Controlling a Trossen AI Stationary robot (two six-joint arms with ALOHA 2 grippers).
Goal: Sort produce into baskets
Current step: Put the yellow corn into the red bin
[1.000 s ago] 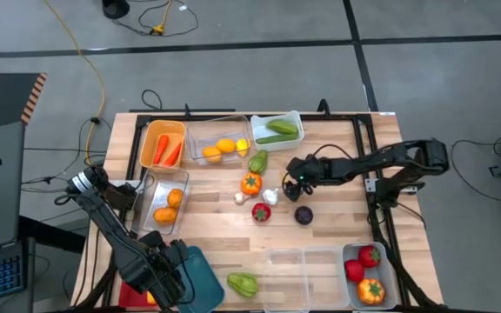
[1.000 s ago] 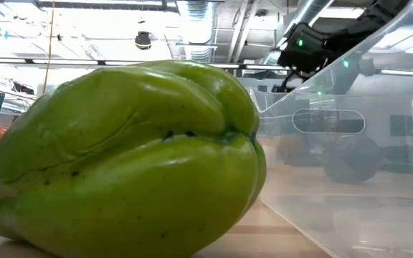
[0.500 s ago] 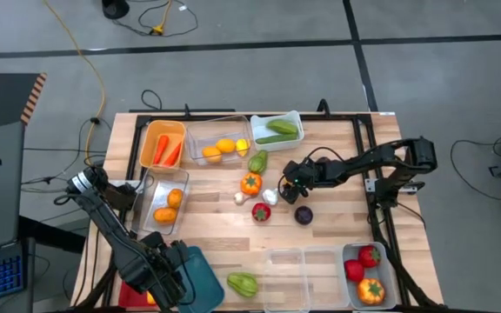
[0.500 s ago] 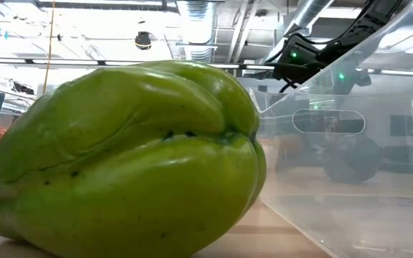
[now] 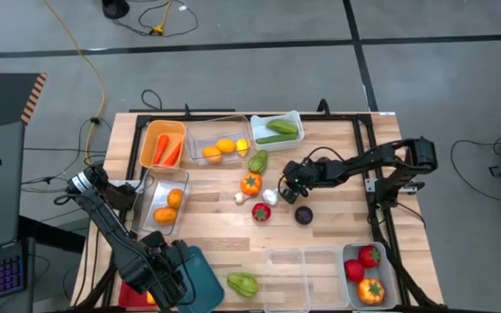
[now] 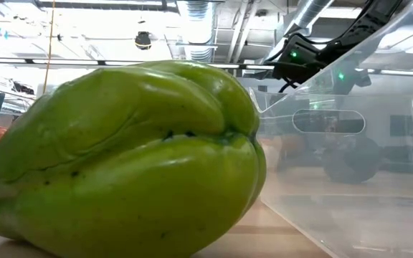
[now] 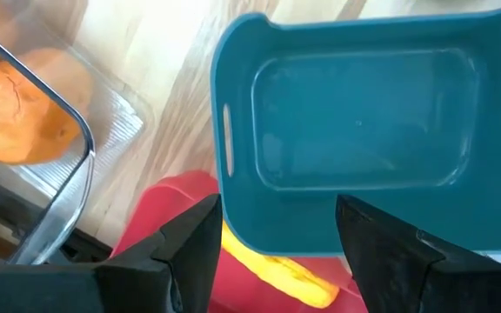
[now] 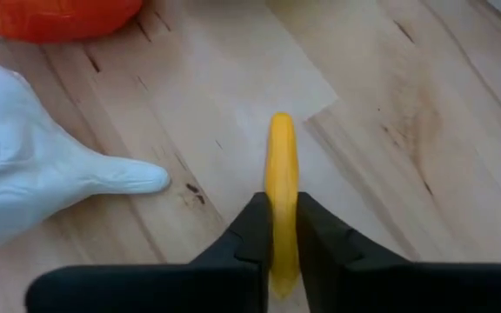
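No writing is legible. The right gripper, arm stretched over mid-table, pinches a thin yellow piece, perhaps a banana, beside the white garlic. The left gripper hovers half-open over the teal basket.

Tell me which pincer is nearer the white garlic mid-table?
Right. The right pincer is just beside the white garlic, shut on a thin yellow piece. The left pincer sits at the near-left corner over the teal basket.
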